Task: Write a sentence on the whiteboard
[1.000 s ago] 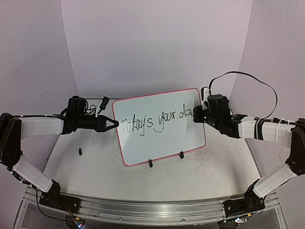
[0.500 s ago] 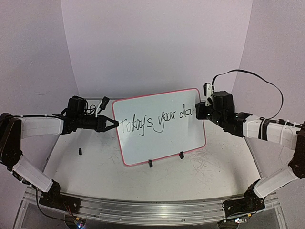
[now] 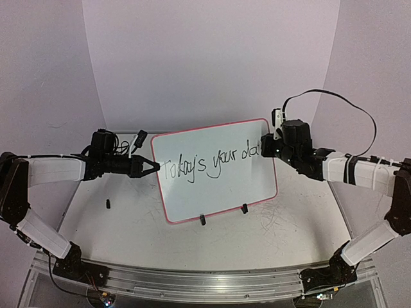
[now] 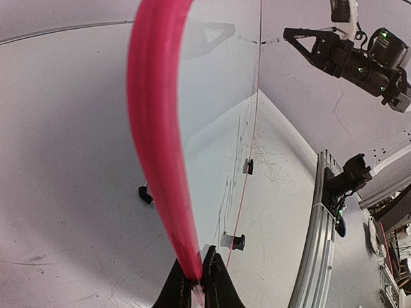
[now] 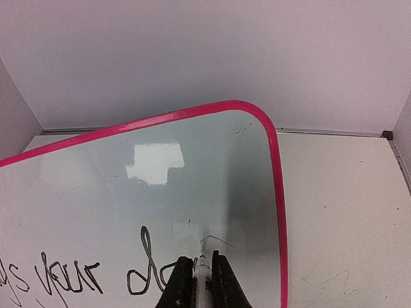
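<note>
- The whiteboard (image 3: 221,192) is standing tilted back at the centre of the top view, on the table (image 3: 128,228). Two black clip feet (image 3: 202,219) are holding its lower edge.
- The sentence (image 3: 209,163) is running in one black line across the middle of the board. It is reading "Today's your da", with the last letter close to the right rim.
- The left gripper (image 3: 153,168) is sitting at the board's left edge, mid-height. In the left wrist view, bottom centre, its fingers (image 4: 176,289) are pressing together on the pink rim (image 4: 154,128), pinching it.
- The right gripper (image 3: 263,153) is sitting at the board's right edge, level with the end of the writing.
- At the bottom centre of the right wrist view, its fingers (image 5: 185,282) are clamping a white marker (image 5: 203,274). The tip is pointing at the board just right of the "da" and looks to be on the surface.
- A small black item (image 3: 108,204) is lying on the table at the left of the frame, apart from the board. It is too small to identify.
</note>
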You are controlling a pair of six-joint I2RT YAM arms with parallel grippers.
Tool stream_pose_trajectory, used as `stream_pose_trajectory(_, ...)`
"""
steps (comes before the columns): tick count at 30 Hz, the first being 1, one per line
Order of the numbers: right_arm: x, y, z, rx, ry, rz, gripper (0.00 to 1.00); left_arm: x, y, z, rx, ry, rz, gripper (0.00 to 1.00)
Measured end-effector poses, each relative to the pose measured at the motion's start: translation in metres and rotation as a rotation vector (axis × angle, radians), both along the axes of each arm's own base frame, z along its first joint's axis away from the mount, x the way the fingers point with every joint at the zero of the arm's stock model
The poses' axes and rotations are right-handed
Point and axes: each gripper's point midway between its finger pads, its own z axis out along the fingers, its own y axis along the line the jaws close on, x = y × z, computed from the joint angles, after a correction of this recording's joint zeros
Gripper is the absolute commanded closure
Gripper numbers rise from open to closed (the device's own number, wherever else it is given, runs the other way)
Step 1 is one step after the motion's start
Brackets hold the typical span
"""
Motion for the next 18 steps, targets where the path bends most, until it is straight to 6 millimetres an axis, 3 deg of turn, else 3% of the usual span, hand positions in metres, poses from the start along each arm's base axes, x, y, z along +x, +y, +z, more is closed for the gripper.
stream_pose_trajectory(9, 0.001, -0.001, -0.007, 0.000, 0.014, -0.012, 1.00, 0.000, 0.000, 0.000, 0.000, 0.000, 0.000, 1.00)
stream_pose_trajectory(18, -0.011, -0.007, -0.030, 0.017, 0.066, -0.017, 1.00, 0.000, 0.000, 0.001, 0.001, 0.001, 0.000, 1.00)
